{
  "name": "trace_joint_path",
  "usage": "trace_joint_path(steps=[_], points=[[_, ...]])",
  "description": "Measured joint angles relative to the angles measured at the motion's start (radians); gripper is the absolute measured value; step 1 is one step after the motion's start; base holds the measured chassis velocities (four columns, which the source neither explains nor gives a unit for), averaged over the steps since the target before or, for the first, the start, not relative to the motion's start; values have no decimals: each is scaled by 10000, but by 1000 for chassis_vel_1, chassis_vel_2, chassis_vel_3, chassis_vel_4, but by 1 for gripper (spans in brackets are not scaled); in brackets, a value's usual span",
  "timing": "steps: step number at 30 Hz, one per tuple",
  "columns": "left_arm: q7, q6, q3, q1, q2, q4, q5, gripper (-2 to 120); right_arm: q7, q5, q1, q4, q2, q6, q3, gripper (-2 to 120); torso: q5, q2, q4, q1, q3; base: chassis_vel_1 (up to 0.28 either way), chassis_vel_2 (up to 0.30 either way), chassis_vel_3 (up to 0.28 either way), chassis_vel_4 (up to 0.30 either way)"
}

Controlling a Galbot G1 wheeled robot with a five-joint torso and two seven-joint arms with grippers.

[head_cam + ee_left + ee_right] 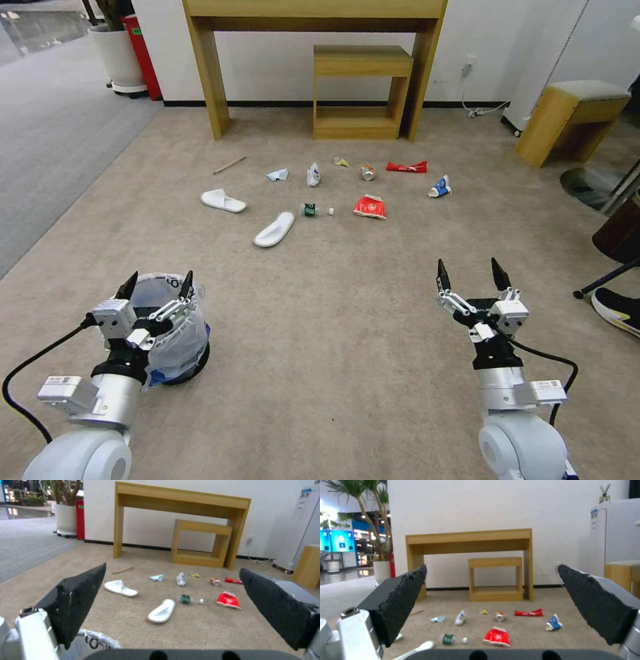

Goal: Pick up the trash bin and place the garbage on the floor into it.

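Head view: left gripper [157, 285], fingers apart, hovers over the trash bin [179, 347] on the floor [333, 347]; right gripper [473, 273] likewise apart. Left wrist view: two slippers [120, 588] among garbage. Right wrist view: blue-white cup [554, 623]

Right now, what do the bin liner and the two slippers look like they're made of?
The trash bin liner looks like thin translucent plastic film: crinkled, glossy. The slippers look like soft white fabric or foam, matte and flat; which one is unclear.
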Motion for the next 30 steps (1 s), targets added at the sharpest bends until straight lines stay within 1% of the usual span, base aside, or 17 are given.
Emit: trace_joint_path(steps=[24,30], points=[[24,55,-93,5,265,58,-75,100,212,-21,79,203,22,-122,16,100,-1,0,0,0,1,0,0,0,0],[31,92,-85,22,264,118,123,100,133,-288,279,70,-1,76,-9,100,1,-1,0,0,0,0,0,0,0]])
